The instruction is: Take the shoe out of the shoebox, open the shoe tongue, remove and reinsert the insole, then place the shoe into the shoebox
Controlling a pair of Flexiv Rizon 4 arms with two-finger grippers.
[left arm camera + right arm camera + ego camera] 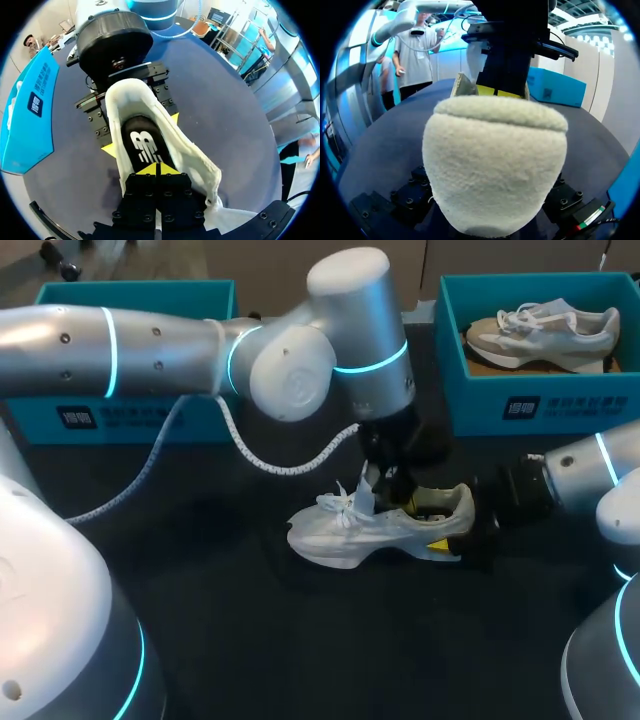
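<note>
Your left claw [156, 169] is narrowed right down. Its two yellow tips meet with no gap showing, and they sit inside the opening of the shoe [200, 165], right at the dark insole [141, 142]. You cannot tell from these views whether they pinch any of the insole. In the head view this claw hangs from your left arm [150, 350], which crosses from the left edge to just right of the frame's middle. It enters the shoe from above, beside the tongue [366, 497], which stands up.

Your right claw [458, 530] has the shoe clamped by the heel. The left wrist view shows its fingers [112, 149] on the two outer sides of the heel, one yellow tip against each side. In its own view the padded back of the heel fills the space between its fingers, and the left claw is ahead of it, over the opening.

The shoe sits sole-down on the dark table [250, 640], just right of centre in the head view, with its toe towards the left and its heel towards the right. It is out of the shoebox [520, 405], which stands at the upper right, well apart from it, with a second shoe [545, 330] lying inside. Another teal box [130, 418] stands at the upper left, behind your left arm.
</note>
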